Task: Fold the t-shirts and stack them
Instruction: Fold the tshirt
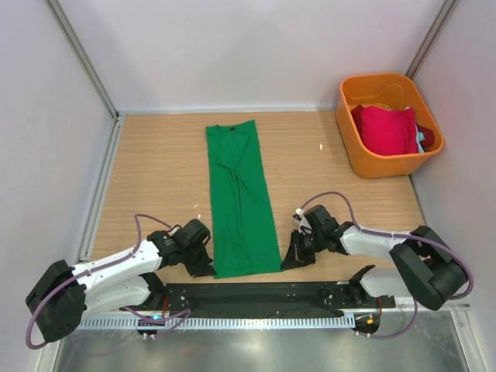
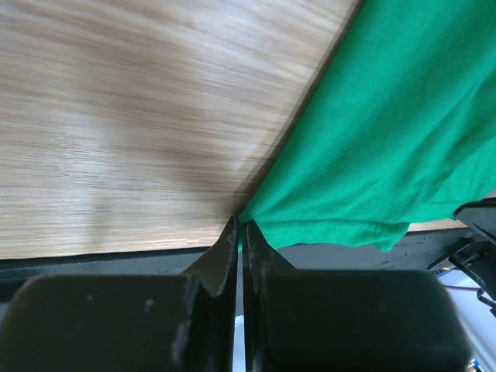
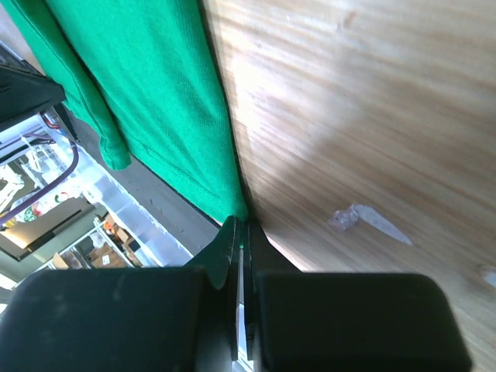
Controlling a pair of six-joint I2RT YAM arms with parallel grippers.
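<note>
The bright green t-shirt (image 1: 241,200) lies on the table folded into a long narrow strip, collar end far, hem near. My left gripper (image 1: 208,266) is shut on its near left hem corner (image 2: 256,213). My right gripper (image 1: 288,262) is shut on its near right hem corner (image 3: 235,211). Both corners are pinched between closed jaws at table height. The crimson red t-shirt (image 1: 385,129) lies in the orange bin (image 1: 353,143) at the far right, with a bit of a teal one (image 1: 421,139) at its right side.
The orange bin stands against the right wall. A small scrap of clear tape (image 3: 364,221) lies on the wood by my right gripper. White walls and a metal rail (image 1: 101,194) border the table. The black base bar (image 1: 256,294) runs along the near edge.
</note>
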